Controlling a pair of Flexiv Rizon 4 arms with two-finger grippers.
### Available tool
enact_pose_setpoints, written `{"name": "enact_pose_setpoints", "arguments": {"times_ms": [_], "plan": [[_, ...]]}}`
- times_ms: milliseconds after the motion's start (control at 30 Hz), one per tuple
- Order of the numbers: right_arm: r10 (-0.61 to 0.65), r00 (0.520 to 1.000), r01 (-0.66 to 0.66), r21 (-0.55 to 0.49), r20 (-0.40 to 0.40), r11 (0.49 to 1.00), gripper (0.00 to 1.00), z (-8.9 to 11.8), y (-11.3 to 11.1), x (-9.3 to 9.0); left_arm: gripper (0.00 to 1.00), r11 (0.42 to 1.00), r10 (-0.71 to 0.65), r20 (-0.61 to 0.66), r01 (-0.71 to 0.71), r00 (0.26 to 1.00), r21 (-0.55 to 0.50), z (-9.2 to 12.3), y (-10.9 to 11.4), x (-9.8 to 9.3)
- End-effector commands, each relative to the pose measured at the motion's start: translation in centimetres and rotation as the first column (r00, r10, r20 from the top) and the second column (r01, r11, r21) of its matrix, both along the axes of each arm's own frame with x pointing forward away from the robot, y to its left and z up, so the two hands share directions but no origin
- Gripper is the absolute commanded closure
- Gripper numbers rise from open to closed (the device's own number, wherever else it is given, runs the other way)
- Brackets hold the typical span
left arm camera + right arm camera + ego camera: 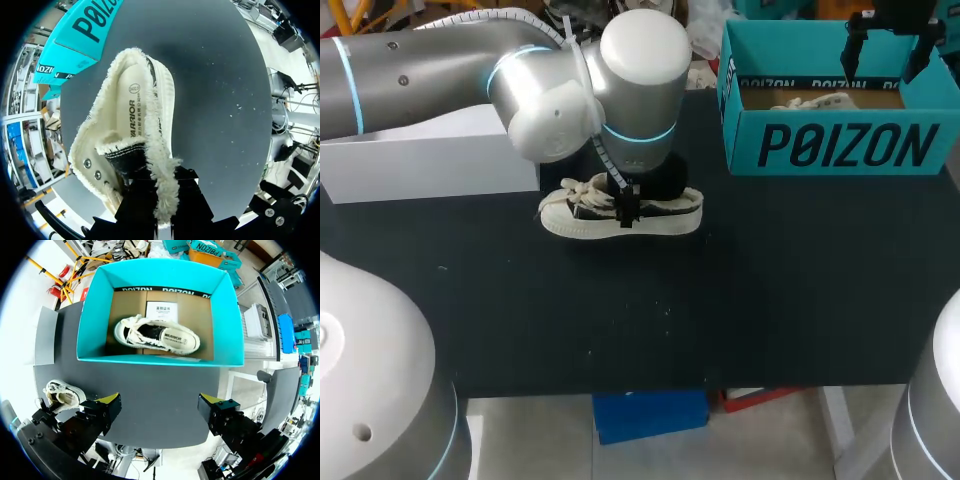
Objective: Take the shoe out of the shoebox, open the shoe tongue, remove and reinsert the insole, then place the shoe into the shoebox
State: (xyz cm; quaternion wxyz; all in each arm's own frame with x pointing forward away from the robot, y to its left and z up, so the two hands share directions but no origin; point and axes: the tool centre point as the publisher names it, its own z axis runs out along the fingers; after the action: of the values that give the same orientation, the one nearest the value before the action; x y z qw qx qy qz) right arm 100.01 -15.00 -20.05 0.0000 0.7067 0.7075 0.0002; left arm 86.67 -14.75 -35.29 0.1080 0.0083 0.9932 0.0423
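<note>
Shoe (pixel 128 116), cream canvas, fleece-lined

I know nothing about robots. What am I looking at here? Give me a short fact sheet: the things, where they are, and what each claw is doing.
Table: dark top
Shoe just above table: white, held by its edge, outside the box
Insole: lying inside that shoe
Shoebox: teal, open, far right of the table
Shoe in box: second white shoe, on the box floor
Left claw: holding that first shoe by the edge of its opening
Right claw: open, empty, above the shoebox
</note>
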Motion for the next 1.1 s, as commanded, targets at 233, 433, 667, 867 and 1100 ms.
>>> {"name": "enact_pose_setpoints", "arguments": {"times_ms": [233,433,667,867,1100], "plan": [[0.0,1.0,0.0,0.0,0.0,1.0,0.0,0.0,0.0,0.0,1.0,0.999,-0.042,-0.006,0.042,0.999,-0.021,-2.7,-1.3,-0.4],[0.0,1.0,0.0,0.0,0.0,1.0,0.0,0.0,0.0,0.0,1.0,0.998,-0.059,-0.031,0.058,0.998,-0.015,-3.7,-1.5,-0.6],[0.0,1.0,0.0,0.0,0.0,1.0,0.0,0.0,0.0,0.0,0.0,0.995,-0.094,-0.041,0.093,0.995,-0.033,-2.6,-1.4,-0.5],[0.0,1.0,0.0,0.0,0.0,1.0,0.0,0.0,0.0,0.0,0.0,0.986,-0.128,-0.038,0.123,0.991,-0.116,0.5,-0.9,-0.1],[0.0,1.0,0.0,0.0,0.0,1.0,0.0,0.0,0.0,0.0,0.0,0.946,-0.175,-0.047,0.155,0.984,-0.284,4.3,0.5,-0.7]]}}
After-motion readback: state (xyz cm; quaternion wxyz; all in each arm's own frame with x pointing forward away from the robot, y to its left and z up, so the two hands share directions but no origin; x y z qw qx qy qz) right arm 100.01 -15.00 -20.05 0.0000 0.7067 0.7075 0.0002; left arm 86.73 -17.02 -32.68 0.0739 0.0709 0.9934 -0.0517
